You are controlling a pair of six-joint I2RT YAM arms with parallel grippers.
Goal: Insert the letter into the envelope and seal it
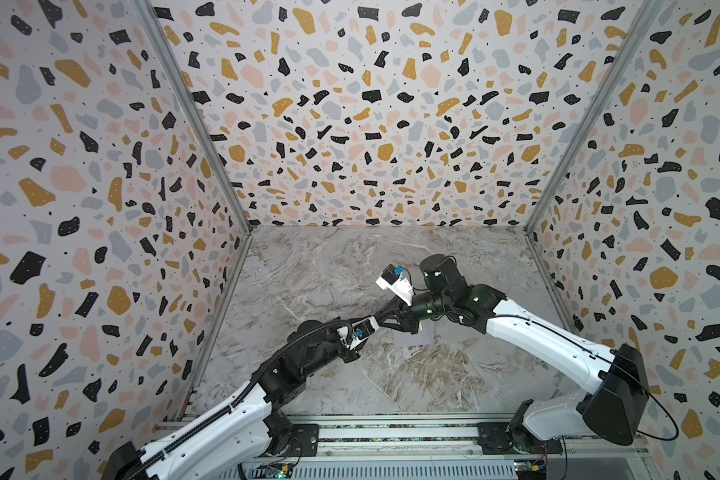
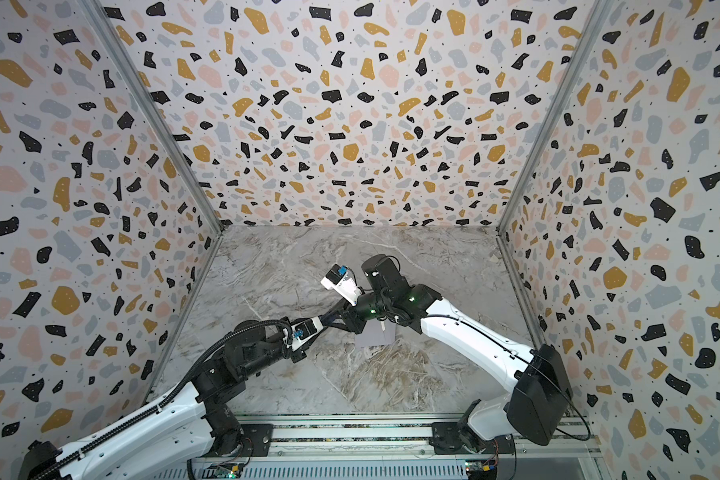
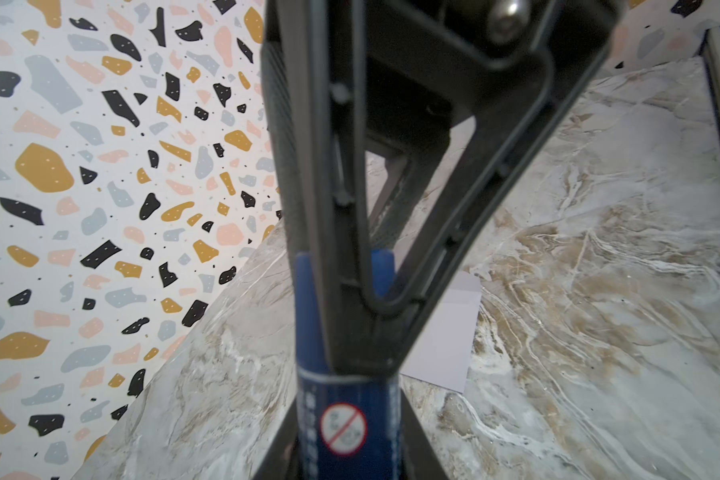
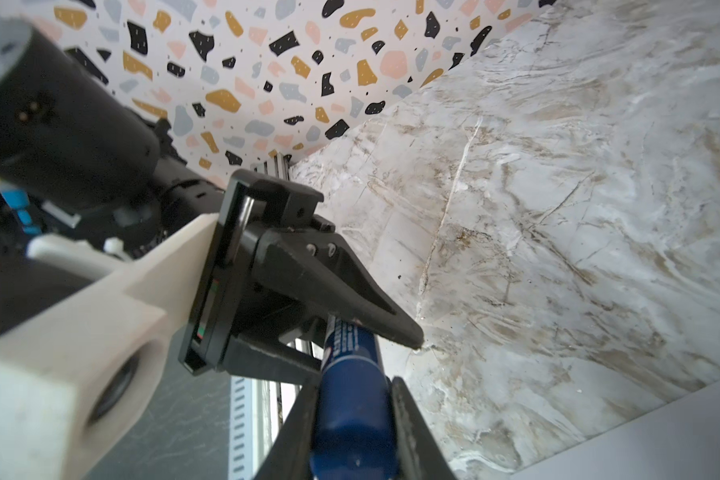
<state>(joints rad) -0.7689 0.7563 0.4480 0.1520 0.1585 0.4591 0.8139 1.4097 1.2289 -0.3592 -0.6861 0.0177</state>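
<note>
We judged the chief risk to be loss of the blue stick [image 4: 350, 399], which we took for a glue stick meant for the sealing step. It was held in the air between both tools, and if they pulled apart off its axis, it could twist out of one grip and fall. The envelope [image 1: 414, 338] lay flat and unsecured on the bench [image 1: 308, 270] directly beneath the two tools, so a dropped stick or a low pass could shove it out of place or smear it. The tools also stood very close together, and we considered contact between their fingers possible. We could not see the letter in any view. Whether it was already inside the envelope could not be confirmed, and sealing without that check would be a fault. The right tool [image 4: 352, 440] was closed narrowly round the cap of the stick, with a finger on either side. The left tool [image 4: 366, 338] was likewise drawn in on the stick's far end, and the right wrist view showed its upper finger lying along the stick. Neither tool touched the envelope.
</note>
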